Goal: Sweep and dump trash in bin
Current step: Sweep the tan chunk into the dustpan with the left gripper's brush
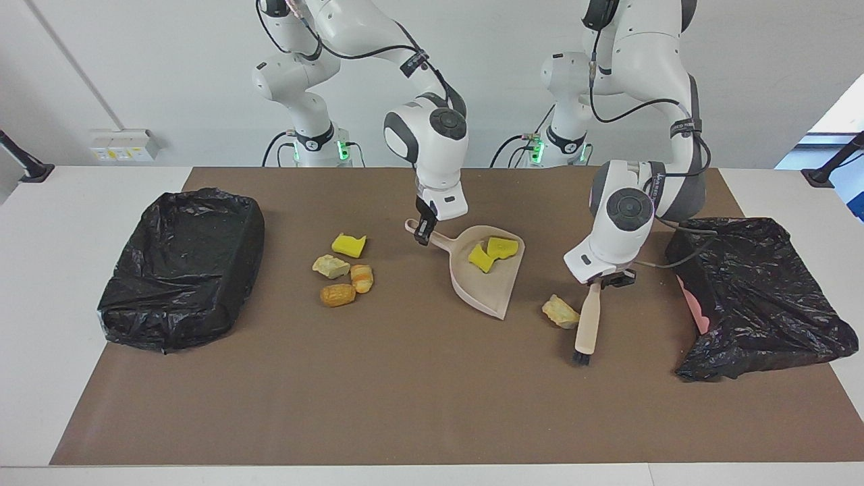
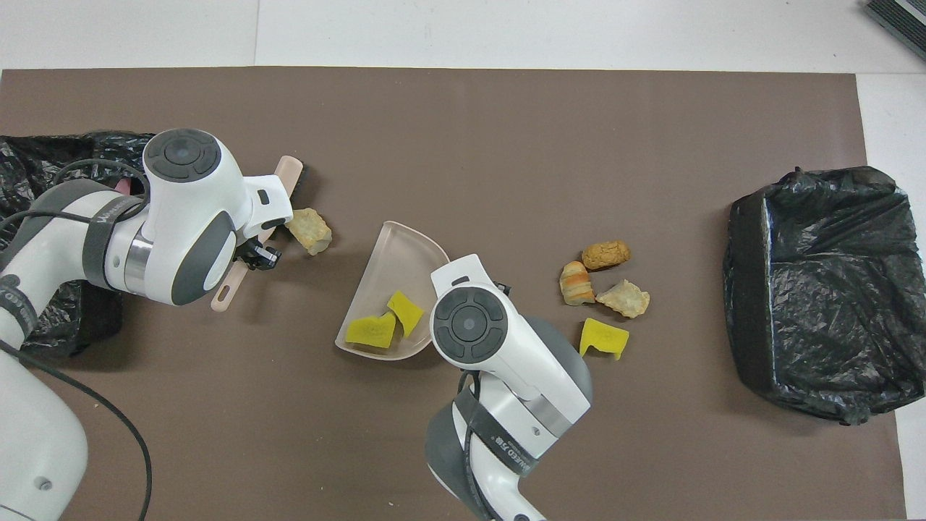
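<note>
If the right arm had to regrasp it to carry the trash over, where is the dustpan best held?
By the dustpan's handle stub, where the right gripper holds it now. It sticks out toward the robots, clear of the two yellow sponge pieces. Come from above, fingers across it; the pan's wall is too broad.

White wall, brown-matted table

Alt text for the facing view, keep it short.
Left gripper holds a brush beside a beige lump; right gripper holds the dustpan containing two yellow sponge pieces. Four more scraps lie nearby.
</note>
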`<state>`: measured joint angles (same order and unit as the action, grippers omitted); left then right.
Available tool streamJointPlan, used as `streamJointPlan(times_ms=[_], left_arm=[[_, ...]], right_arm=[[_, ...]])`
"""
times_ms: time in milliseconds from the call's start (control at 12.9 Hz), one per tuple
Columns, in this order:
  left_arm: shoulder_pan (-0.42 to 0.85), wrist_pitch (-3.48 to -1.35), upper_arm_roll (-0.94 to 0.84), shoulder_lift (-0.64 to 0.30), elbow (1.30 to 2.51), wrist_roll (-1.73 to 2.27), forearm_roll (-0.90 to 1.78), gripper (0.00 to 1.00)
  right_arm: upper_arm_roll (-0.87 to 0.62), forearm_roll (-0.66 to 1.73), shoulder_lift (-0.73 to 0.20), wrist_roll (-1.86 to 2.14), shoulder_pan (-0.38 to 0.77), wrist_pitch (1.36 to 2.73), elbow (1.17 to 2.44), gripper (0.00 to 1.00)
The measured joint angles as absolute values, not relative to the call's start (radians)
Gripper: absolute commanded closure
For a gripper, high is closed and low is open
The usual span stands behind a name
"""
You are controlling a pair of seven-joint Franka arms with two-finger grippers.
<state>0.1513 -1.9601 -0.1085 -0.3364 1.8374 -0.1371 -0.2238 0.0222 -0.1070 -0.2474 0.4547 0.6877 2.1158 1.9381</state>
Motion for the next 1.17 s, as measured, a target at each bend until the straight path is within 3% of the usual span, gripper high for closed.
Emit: streamJointPlan(times_ms=[233, 1166], left_arm=[[0.16, -1.872, -0.126, -0.329, 1.837, -0.202, -0.223, 1.0], [0.386, -1.7, -0.13, -0.204, 1.941, -0.21, -0.018, 1.0]], right_arm=[[0.022, -0.107, -0.247, 0.455, 0.688, 2.116, 1.938, 1.0], [0.022, -0.107, -0.247, 0.455, 0.688, 2.116, 1.94, 1.0]])
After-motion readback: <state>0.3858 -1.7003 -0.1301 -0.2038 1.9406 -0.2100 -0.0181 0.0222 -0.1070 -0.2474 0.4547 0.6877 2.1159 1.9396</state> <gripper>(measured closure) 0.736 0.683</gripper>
